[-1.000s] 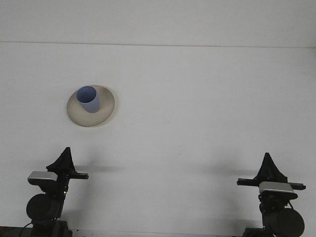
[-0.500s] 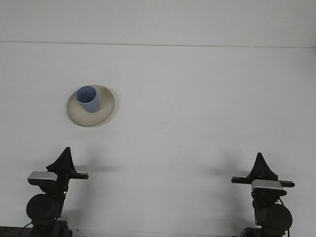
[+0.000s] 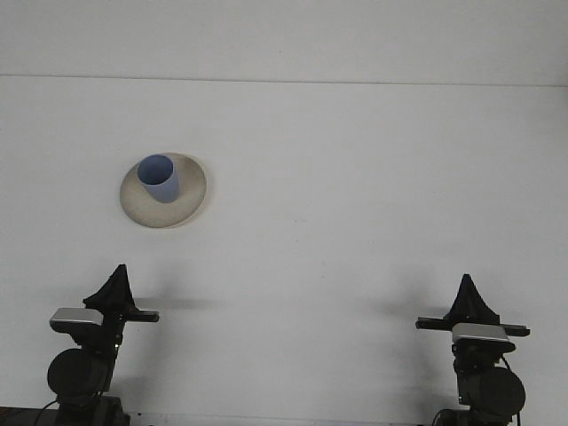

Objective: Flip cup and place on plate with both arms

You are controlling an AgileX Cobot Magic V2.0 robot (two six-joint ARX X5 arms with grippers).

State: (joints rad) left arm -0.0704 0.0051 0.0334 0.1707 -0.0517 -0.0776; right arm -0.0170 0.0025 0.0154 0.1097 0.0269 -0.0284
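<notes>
A blue cup (image 3: pixel 160 177) stands on the beige plate (image 3: pixel 192 201) at the left middle of the white table, its mouth facing up and toward the camera. My left gripper (image 3: pixel 119 272) rests low at the bottom left, well short of the plate, its black fingers drawn to a point and shut on nothing. At the bottom right my right gripper (image 3: pixel 465 281) is likewise shut and holds nothing, far from the cup.
The white table (image 3: pixel 355 195) runs back to a far edge near the top of the view. The two arm bases sit at the near edge, bottom left and bottom right.
The right arm shifted a little to the left in the view a second ago, then held still. The left arm, cup and plate have not moved.
</notes>
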